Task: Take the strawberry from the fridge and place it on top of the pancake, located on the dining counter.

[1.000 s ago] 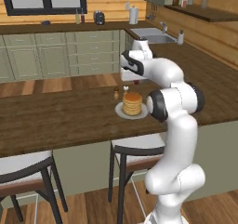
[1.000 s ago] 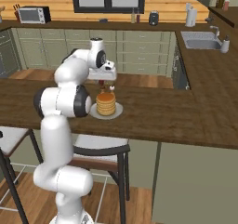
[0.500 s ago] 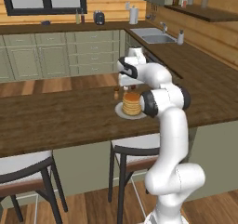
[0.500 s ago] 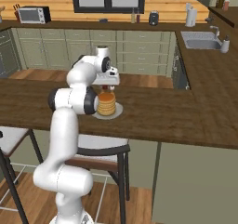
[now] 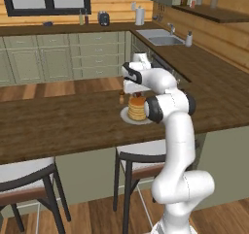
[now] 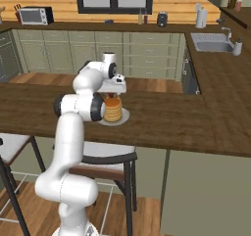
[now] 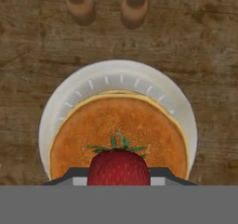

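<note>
The white arm reached out over the brown wooden bench, its wrist bent down above the plate. The pincer was closed narrow on the strawberry, gripping the red berry from both sides, green leafy cap pointing away from the hand. In the hand view the berry hung directly over the pancake, lined up near the middle of the golden-brown stack; whether it touched the top could not be told. The pancake sat on a white plate, and that plate rested flat on the bench. Just beyond the plate stood two small shakers side by side: one with a dark top and one with a silver top, both upright and apart from the plate's rim. From the left base view the stack sat right beneath the hand, with the arm's forearm passing close beside it. From the right base view the stack showed just beside the elbow. A stool was tucked under the near edge of the bench.
</note>
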You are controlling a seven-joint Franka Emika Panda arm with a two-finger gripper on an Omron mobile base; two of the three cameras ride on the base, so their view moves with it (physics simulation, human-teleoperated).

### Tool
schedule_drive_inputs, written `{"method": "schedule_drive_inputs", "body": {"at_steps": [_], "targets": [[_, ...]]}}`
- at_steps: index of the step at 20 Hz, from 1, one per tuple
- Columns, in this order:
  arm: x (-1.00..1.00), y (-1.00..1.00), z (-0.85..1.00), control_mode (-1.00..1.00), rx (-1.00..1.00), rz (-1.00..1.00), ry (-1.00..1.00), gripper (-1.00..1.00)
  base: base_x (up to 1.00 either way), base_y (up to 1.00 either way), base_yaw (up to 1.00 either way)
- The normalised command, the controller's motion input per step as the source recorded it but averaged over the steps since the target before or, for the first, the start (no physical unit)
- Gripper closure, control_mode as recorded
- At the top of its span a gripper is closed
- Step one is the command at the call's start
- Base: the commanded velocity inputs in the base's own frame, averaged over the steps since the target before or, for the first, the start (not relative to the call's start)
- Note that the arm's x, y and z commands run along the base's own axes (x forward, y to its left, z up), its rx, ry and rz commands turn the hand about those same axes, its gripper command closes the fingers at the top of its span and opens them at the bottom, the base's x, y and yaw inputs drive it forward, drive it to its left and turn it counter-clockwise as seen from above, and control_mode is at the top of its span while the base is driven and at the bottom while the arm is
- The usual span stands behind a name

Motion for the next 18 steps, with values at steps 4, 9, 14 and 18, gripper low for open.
{"method": "schedule_drive_inputs", "body": {"at_steps": [4, 9, 14, 18], "targets": [[-0.43, 0.00, -0.30, -1.00, 0.00, 0.04, -0.12, 1.00, 0.00, 0.00, 0.00], [-0.06, 0.00, -0.30, -1.00, -0.02, 0.03, -0.11, 1.00, 0.00, 0.00, 0.00], [0.04, -0.01, -0.09, -1.00, -0.01, 0.05, -0.06, 1.00, 0.00, 0.00, 0.00], [-0.01, 0.00, -0.02, -1.00, 0.00, 0.00, 0.00, 1.00, 0.00, 0.00, 0.00]]}}
